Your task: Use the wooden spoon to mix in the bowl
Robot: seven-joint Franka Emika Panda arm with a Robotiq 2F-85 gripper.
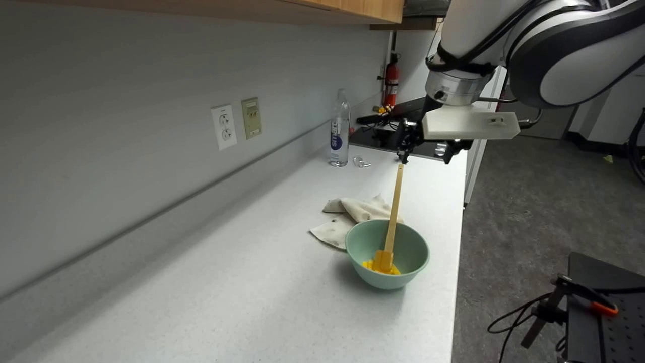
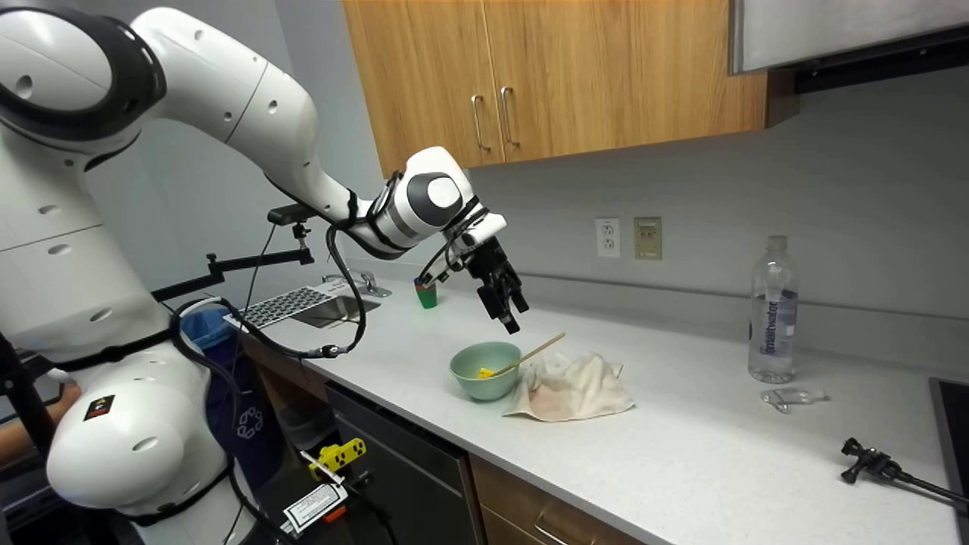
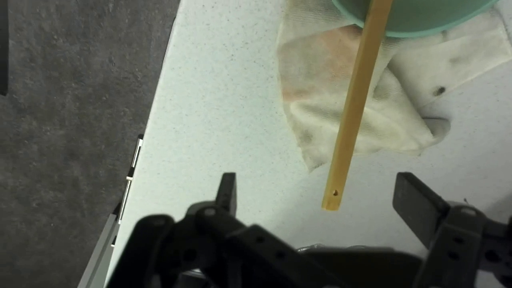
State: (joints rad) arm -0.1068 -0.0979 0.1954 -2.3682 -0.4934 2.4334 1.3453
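Note:
The wooden spoon [image 1: 395, 201] leans in the green bowl [image 1: 384, 282], its wide end among yellow pieces [image 1: 395, 270] and its handle sticking out over the rim. The spoon [image 2: 534, 352], the bowl [image 2: 484, 390] and the yellow pieces [image 2: 484, 373] also show in an exterior view. In the wrist view the spoon handle [image 3: 354, 108] points down the picture, its holed end between my fingers' lines; the bowl [image 3: 420, 33] is cut off at the top. My gripper [image 3: 316, 188] is open and empty, above the handle end, apart from it. It shows in both exterior views [image 1: 426, 157] [image 2: 517, 316].
A crumpled cloth [image 2: 575, 393] lies beside and partly under the bowl's edge. A water bottle [image 2: 772, 318] and a small clear item [image 2: 795, 397] stand further along the counter. A black mount [image 2: 878, 463] lies near the stove. Wooden cabinets [image 2: 606, 76] hang above.

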